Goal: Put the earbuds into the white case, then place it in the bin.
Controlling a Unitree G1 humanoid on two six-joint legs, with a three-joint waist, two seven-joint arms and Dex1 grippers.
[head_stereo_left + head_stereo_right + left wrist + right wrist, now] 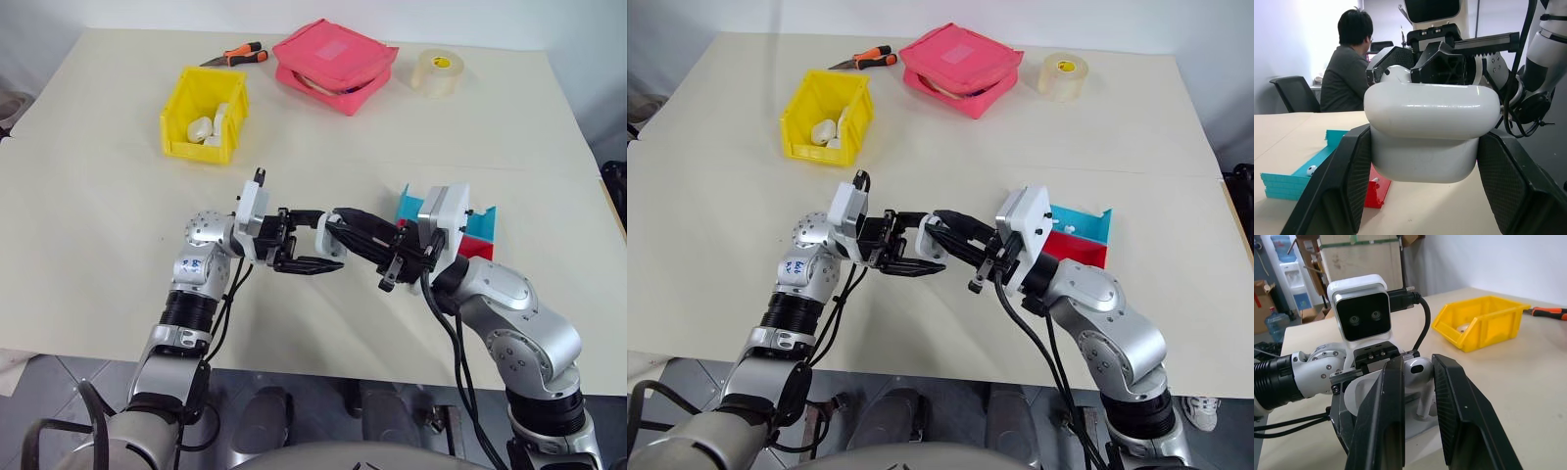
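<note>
— Starting at the upper left of the head view, what sits there?

— The bin (204, 115), yellow, with a few pale pieces lying inside it. Just above it toward the top edge lies an orange-handled tool (238, 55).

— And lower, in the middle?

— The left gripper (306, 251) reaches in from the left, its fingers (1349, 171) pressed against both sides of the white case (1431, 128), clamped on it. The case is lifted off the table (88, 245), lid open.

— Where is an earbud?

— The right gripper (338, 233) comes in from the right and meets the case. In the right wrist view its two fingers (1380, 411) are closed on an earbud (1418, 373), held at the open case. Whether the stem is already seated I cannot tell.

— Anything further right?

— A pink pouch (335, 62) at top centre, a tape roll (438, 71) to its right, and behind the right wrist a blue tray (1080, 223) beside a red tray (1076, 251). In the left wrist view a second earbud (1311, 170) lies in the blue tray, and a person (1347, 66) sits with their back turned.
</note>
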